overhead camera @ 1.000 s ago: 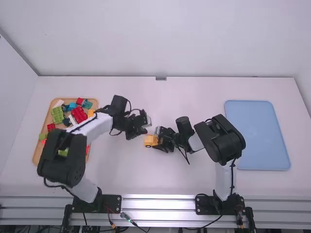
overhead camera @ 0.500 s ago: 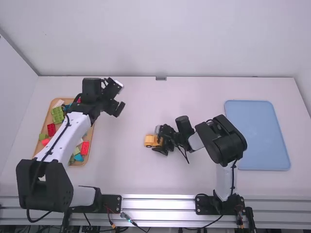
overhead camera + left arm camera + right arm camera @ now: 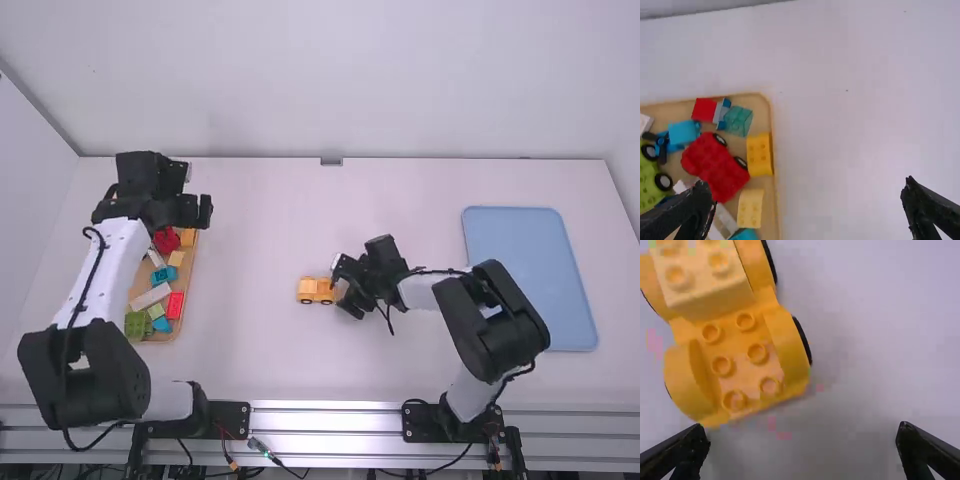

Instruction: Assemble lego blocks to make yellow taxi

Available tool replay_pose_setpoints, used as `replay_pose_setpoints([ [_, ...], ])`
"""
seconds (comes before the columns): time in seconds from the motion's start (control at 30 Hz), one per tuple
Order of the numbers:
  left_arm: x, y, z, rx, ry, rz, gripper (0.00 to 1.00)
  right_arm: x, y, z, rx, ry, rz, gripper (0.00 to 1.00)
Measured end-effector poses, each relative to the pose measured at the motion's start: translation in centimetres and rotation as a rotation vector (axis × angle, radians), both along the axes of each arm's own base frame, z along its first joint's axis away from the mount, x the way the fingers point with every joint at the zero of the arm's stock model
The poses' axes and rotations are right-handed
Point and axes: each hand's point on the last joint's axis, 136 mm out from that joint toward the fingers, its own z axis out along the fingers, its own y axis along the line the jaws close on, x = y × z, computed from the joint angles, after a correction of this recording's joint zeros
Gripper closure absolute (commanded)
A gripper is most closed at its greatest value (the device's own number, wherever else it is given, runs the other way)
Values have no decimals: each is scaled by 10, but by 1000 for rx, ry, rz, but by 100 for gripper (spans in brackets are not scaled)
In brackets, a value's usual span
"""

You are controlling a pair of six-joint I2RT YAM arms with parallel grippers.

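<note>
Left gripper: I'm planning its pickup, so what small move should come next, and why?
Probably shift the open left gripper until the yellow block by the tray's rim is centred between its fingers. It is off-centre now, and the yellow wheeled base has bare studs beside its pale yellow block.

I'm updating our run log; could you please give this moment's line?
left gripper open near tan rectangular wooden tray | right gripper open beside yellow plastic wheeled car | car unheld

We list one white table (image 3: 265,225), carrying one yellow lego car (image 3: 308,290) on black-tyred wheels, one wooden tray (image 3: 760,102) of assorted lego blocks well left of the car, and one blue tray (image 3: 530,280) well right of it.
</note>
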Motion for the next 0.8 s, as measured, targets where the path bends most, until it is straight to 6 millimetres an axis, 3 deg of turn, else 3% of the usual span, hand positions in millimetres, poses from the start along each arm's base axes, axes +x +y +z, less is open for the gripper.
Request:
replay_pose_setpoints([
  [0.13, -1, 16, -12, -60, 87, 50, 1, -1, -16, 8, -76, -12, -42, 1],
  [0.5, -8, 33, -97, -99, 409, 92, 1, 16, -27, 57, -93, -141, -125, 1],
  [0.8, 3, 54, -102, -122, 362, 195, 1, 21, -26, 79, -67, -199, -134, 1],
])
